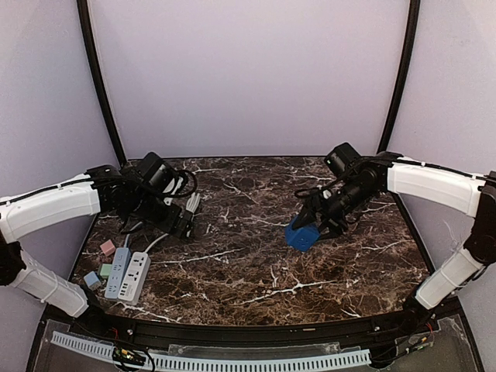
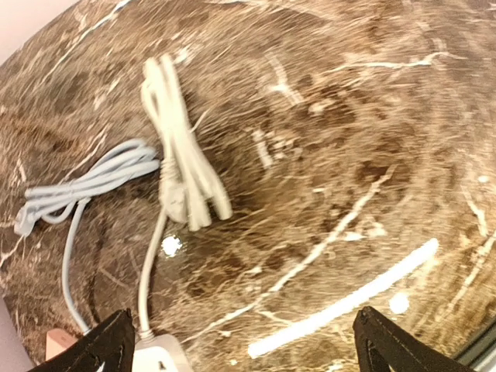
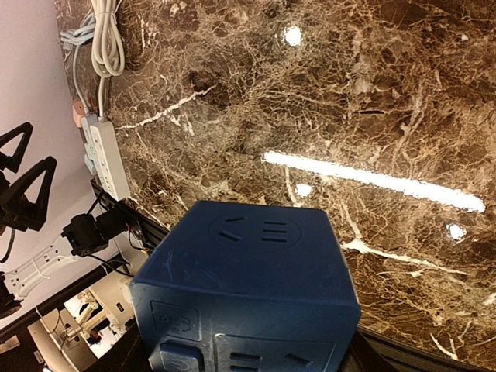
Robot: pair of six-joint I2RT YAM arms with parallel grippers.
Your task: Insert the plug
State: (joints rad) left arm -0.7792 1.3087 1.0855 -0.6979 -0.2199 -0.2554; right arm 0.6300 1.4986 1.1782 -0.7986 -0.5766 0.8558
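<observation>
A blue cube socket (image 1: pixel 301 235) is held in my right gripper (image 1: pixel 314 225) over the right middle of the marble table. In the right wrist view the cube (image 3: pixel 248 287) fills the bottom and hides the fingers; slot faces show on its top and front. My left gripper (image 1: pixel 182 225) is open and empty, with its fingertips (image 2: pixel 108 345) wide apart well above the table. A bundled white cable with its plug (image 2: pixel 182 170) lies just ahead of it, also showing in the top view (image 1: pixel 192 204).
A white power strip (image 1: pixel 136 277) and a grey-blue one (image 1: pixel 118 273) lie at the front left; the white strip's end (image 2: pixel 159 358) sits by my left finger. A grey cable (image 2: pixel 85 182) coils nearby. Small pink (image 1: pixel 107 247), green (image 1: pixel 105 270) and blue (image 1: pixel 92 280) adapters sit beside the strips.
</observation>
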